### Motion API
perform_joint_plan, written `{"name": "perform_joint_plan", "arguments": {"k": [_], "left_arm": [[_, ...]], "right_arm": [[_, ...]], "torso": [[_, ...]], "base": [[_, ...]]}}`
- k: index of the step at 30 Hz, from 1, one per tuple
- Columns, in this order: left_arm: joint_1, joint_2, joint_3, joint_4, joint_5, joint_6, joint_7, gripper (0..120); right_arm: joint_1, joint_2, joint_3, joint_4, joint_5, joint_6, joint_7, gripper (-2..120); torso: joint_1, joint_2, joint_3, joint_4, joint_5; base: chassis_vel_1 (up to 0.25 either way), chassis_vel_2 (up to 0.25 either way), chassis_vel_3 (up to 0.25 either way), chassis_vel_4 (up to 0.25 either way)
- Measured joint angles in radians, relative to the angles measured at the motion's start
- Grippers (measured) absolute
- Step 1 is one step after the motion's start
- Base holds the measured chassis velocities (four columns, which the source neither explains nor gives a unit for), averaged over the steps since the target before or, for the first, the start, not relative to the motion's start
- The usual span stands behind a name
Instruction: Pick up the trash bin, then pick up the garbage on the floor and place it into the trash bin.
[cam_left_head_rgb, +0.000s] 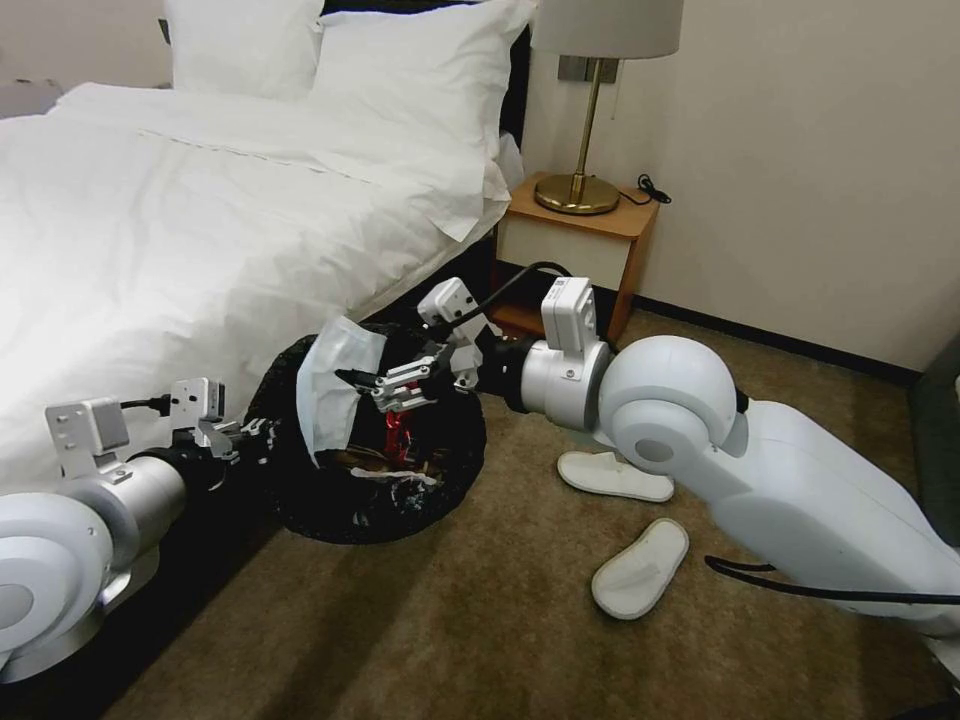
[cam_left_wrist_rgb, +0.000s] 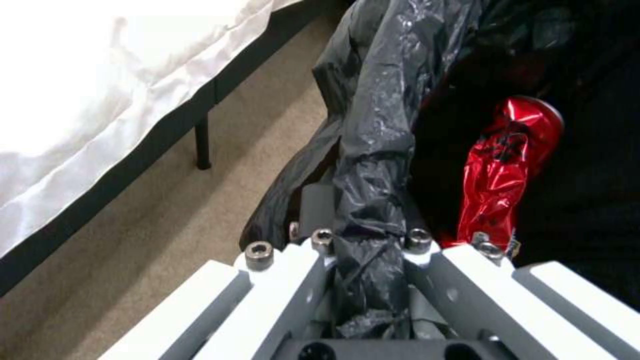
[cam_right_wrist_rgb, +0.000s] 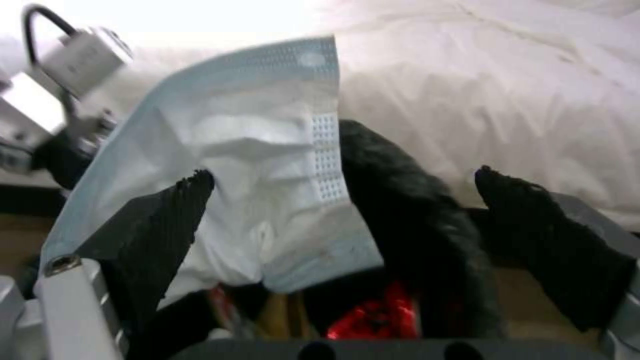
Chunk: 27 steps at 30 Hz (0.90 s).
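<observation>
A: Beside the bed (cam_left_head_rgb: 200, 230), our left gripper (cam_left_head_rgb: 245, 430) is clamped on the black bag rim of the trash bin (cam_left_head_rgb: 370, 500), which hangs tilted off the carpet with its mouth turned away from the bed. In the left wrist view the bag plastic (cam_left_wrist_rgb: 373, 165) is bunched tight between the closed fingers (cam_left_wrist_rgb: 320, 210).

B: And our right gripper (cam_left_head_rgb: 375, 385)?

A: It sits at the bin's mouth, fingers (cam_right_wrist_rgb: 167, 215) spread apart, gripping nothing. A pale blue and white face mask (cam_left_head_rgb: 335, 380) hangs over the bin's mouth, clinging to one of those fingers.

B: What do we see inside the bin?

A: A crushed red can (cam_left_wrist_rgb: 507, 165) and some paper litter beneath it.

B: Anything on the floor?

A: Two white slippers (cam_left_head_rgb: 640, 565) lie on the carpet, on the far side of the bin from the bed, under our right arm. A nightstand (cam_left_head_rgb: 580, 245) with a brass lamp (cam_left_head_rgb: 590, 110) stands at the head of the bed.
</observation>
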Motion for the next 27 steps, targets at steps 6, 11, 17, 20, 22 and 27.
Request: {"name": "perform_joint_plan", "arguments": {"k": [6,11,17,20,22,27], "left_arm": [[-0.003,-0.007,0.001,0.001,0.005,0.0,0.008,2],[-0.008,-0.007,0.001,0.002,0.005,0.0,0.009,2],[-0.006,-0.01,-0.001,0.003,0.006,0.0,0.012,2],[-0.003,-0.012,-0.002,0.003,0.008,0.0,0.014,2],[-0.004,-0.012,-0.002,0.003,0.008,0.0,0.014,2],[-0.006,-0.013,-0.001,0.003,0.009,0.0,0.015,2]], "right_arm": [[-0.002,-0.025,0.012,-0.015,-0.224,0.047,-0.119,100],[-0.008,-0.035,0.03,-0.003,-0.188,0.014,-0.188,100],[-0.018,-0.019,0.033,0.025,0.152,-0.082,0.039,100],[-0.024,-0.02,0.042,0.02,0.148,-0.085,0.052,100],[-0.026,-0.023,0.043,0.021,0.144,-0.085,0.051,100],[-0.062,-0.044,0.05,0.027,0.102,-0.085,0.034,100]], "torso": [[0.0,0.0,0.0,0.0,-0.0001],[0.0,0.0,0.0,0.0,-0.0001],[0.0,0.0,0.0,0.0001,-0.0001],[0.0,0.0,0.0,0.0001,-0.0001],[0.0,0.0,0.0,0.0001,-0.0001],[0.0,0.0,0.0,0.0001,-0.0002]], "base": [[0.0,0.0,0.0,0.0],[0.0,0.0,0.0,0.0],[0.0,0.0,0.0,0.0],[0.0,0.0,0.0,0.0],[0.0,0.0,0.0,0.0],[0.0,0.0,0.0,0.0]]}}
